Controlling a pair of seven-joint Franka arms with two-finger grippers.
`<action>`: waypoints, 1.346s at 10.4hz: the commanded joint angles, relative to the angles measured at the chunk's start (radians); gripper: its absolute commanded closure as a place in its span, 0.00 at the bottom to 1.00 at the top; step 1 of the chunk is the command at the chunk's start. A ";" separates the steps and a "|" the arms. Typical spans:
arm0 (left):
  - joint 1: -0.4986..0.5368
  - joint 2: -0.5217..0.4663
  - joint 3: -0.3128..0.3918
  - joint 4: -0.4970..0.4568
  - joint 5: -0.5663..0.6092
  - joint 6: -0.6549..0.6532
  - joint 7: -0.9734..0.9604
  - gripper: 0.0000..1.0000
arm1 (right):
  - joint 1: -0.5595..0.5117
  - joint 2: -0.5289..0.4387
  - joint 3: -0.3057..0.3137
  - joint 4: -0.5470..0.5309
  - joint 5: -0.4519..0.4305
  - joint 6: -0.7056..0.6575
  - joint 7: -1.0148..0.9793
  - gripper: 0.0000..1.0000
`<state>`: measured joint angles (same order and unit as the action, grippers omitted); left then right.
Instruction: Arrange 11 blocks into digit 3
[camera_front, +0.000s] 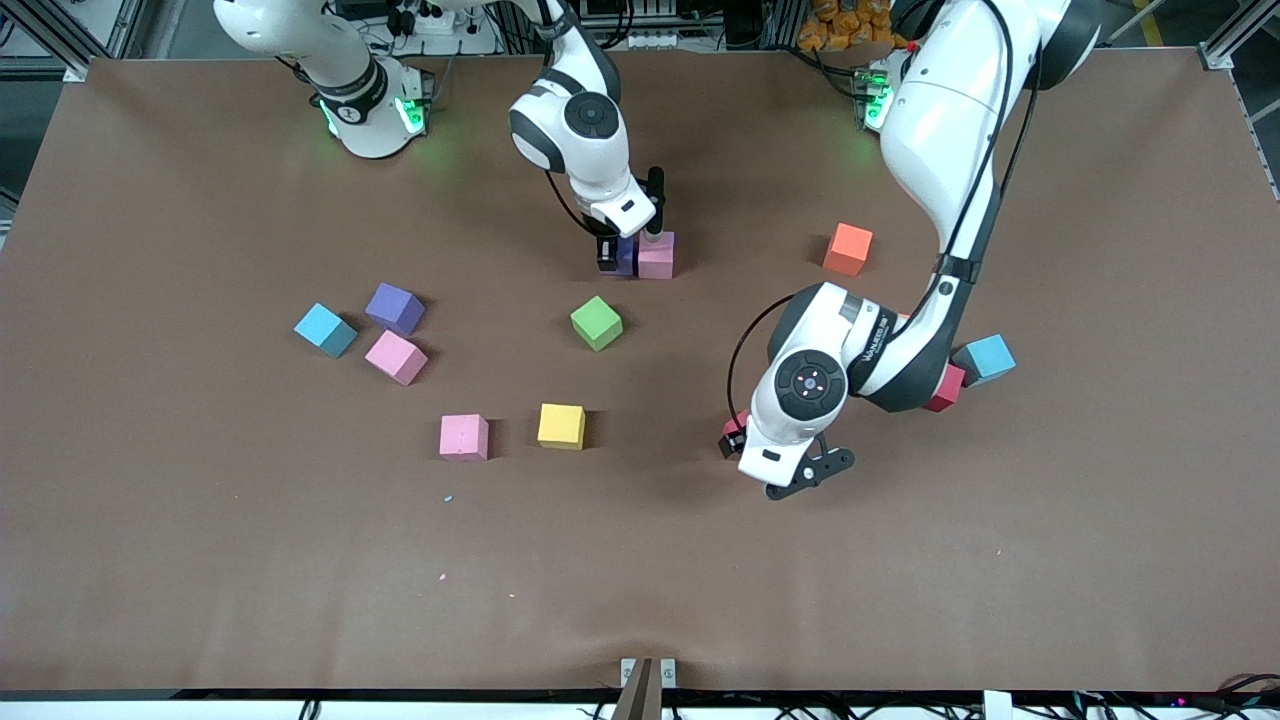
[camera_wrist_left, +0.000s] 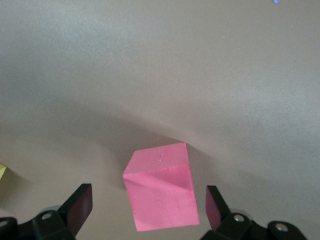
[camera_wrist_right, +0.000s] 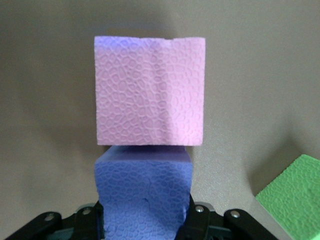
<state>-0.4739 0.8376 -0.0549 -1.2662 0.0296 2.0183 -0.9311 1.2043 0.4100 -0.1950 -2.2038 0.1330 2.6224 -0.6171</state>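
My right gripper (camera_front: 622, 258) (camera_wrist_right: 145, 220) is shut on a purple block (camera_front: 626, 254) (camera_wrist_right: 142, 192) that touches a pink block (camera_front: 657, 256) (camera_wrist_right: 150, 90) on the table. My left gripper (camera_front: 745, 440) (camera_wrist_left: 148, 201) is open, low over the table, with a red block (camera_front: 737, 422) (camera_wrist_left: 161, 187) standing below its fingers, turned askew and untouched. Loose blocks lie around: purple (camera_front: 394, 307), pink (camera_front: 396, 357), pink (camera_front: 464, 437), yellow (camera_front: 561, 426), green (camera_front: 596, 323) (camera_wrist_right: 295, 200), orange (camera_front: 848, 249). Another red block (camera_front: 946, 390) is partly hidden under the left arm.
Two light-blue cubes lie on the brown table: one (camera_front: 325, 329) toward the right arm's end next to the loose purple block, one (camera_front: 986, 358) beside the half-hidden red block. The left arm's forearm spans the area beside the second cube.
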 joint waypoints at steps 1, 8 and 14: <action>-0.008 0.015 0.003 0.022 0.020 -0.010 -0.026 0.00 | 0.011 0.027 0.000 0.030 0.011 0.010 0.022 1.00; -0.009 0.054 0.003 0.021 0.016 0.017 -0.032 0.00 | 0.009 0.041 0.006 0.049 0.010 0.007 0.025 0.01; -0.008 0.058 0.000 0.021 0.013 0.042 -0.032 0.24 | -0.005 -0.100 -0.003 0.042 0.008 -0.183 0.016 0.00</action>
<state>-0.4760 0.8843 -0.0561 -1.2660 0.0296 2.0568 -0.9430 1.2039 0.3930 -0.1913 -2.1486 0.1338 2.5098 -0.6003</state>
